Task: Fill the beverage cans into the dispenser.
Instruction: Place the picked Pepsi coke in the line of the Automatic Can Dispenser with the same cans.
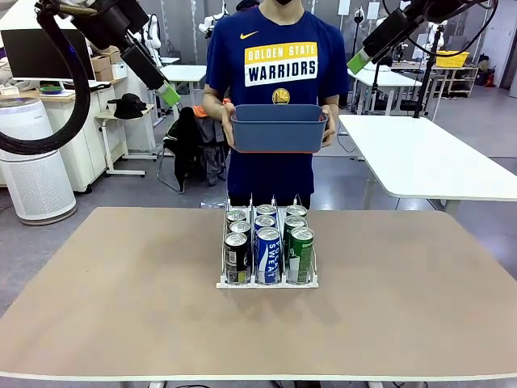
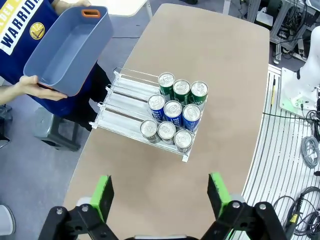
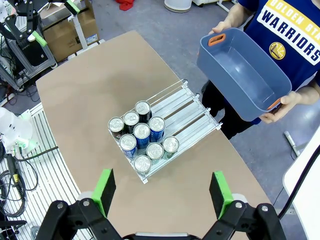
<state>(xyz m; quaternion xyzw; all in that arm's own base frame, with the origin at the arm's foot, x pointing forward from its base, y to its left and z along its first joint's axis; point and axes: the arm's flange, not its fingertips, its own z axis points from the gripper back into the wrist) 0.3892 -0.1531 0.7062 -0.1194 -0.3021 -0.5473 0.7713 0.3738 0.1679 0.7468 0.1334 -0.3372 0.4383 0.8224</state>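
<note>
Front view shows nine cans (image 1: 267,242) filling the dispenser (image 1: 266,282) at mid-table, the person holding the emptied bin (image 1: 279,128) clear (seemingly finished), while left gripper (image 2: 159,195) and right gripper (image 3: 162,192) hover high, wide open, holding nothing.

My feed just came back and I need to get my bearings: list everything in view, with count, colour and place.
Slim black beverage cans: three, silver tops, one outer dispenser lane.
Slim blue beverage cans: three, white lettering, middle lane.
Slim green beverage cans: three, other outer lane.
White-based three-lane dispenser: one, mid-table; cans fill its robot-side end, far end bare.
Blue-grey plastic bin: one, orange handle openings, empty, held above the table's far edge.
Tan table: one.
Person's hands: two, gripping the bin's ends.
Left gripper: open, high over the table.
Right gripper: open, high over the table.
</note>
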